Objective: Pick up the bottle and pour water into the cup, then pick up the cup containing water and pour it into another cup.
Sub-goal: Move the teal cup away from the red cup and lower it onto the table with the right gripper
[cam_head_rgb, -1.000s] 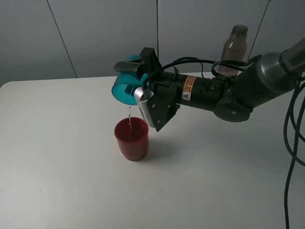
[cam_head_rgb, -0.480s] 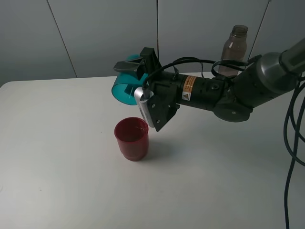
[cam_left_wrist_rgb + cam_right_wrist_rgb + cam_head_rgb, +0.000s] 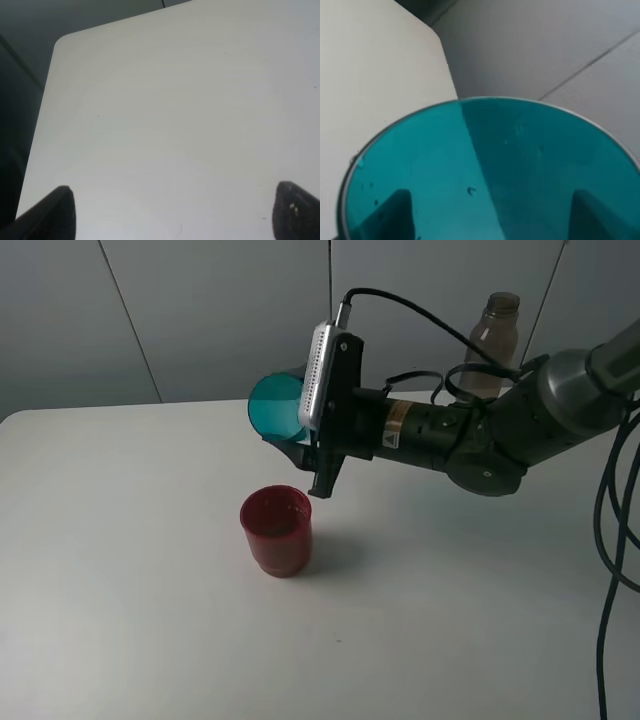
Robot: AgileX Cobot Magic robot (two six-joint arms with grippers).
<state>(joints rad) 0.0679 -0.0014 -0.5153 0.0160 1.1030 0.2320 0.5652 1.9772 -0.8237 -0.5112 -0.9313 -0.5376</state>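
My right gripper (image 3: 292, 428) is shut on the translucent teal cup (image 3: 277, 407) and holds it in the air, just above and behind the red cup (image 3: 277, 530). The teal cup lies tipped, its round end facing left, and no water runs from it. The red cup stands upright on the white table (image 3: 120, 590). In the right wrist view the teal cup (image 3: 490, 165) fills the lower half of the frame, with my gripper (image 3: 492, 215) closed around it and its fingers (image 3: 395, 210) dark through the plastic. The smoky bottle (image 3: 495, 335) stands at the back right. My left gripper (image 3: 175, 210) is open over bare table, its fingertips (image 3: 55, 207) far apart.
The right arm (image 3: 480, 435) stretches from the right edge across the back of the table. Black cables (image 3: 615, 530) hang at the far right. A grey panelled wall (image 3: 200, 310) rises behind the table. The left wrist view shows the table's rounded corner (image 3: 60, 42).
A thin stream ran from the teal cup into the red cup a second ago, then stopped. The right wrist has since rolled, turning the cup and bringing the camera on top.
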